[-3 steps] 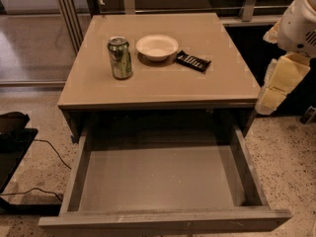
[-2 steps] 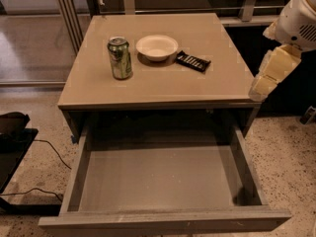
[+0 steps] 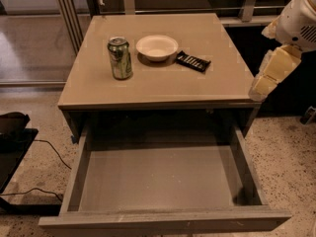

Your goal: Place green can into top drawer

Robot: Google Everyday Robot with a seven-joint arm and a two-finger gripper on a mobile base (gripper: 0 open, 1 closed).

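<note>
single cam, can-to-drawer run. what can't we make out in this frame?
All in the camera view:
- Arm: cut off by the right edge. Only its end and the gripper show, off the table's right front corner.
- Top drawer: its rear is hidden under the tabletop, in shadow.
- Green can: label print is too small to read.
- Flat dark item right of the white bowl: too small to identify.
- Black object on the floor: cut off by the left edge.

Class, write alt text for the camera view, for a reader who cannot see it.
A green can stands upright on a tan cabinet top, left of a white bowl and a flat black object; below, the top drawer is pulled open and empty. The robot's gripper hangs beside the cabinet's right edge, well apart from the can.
</note>
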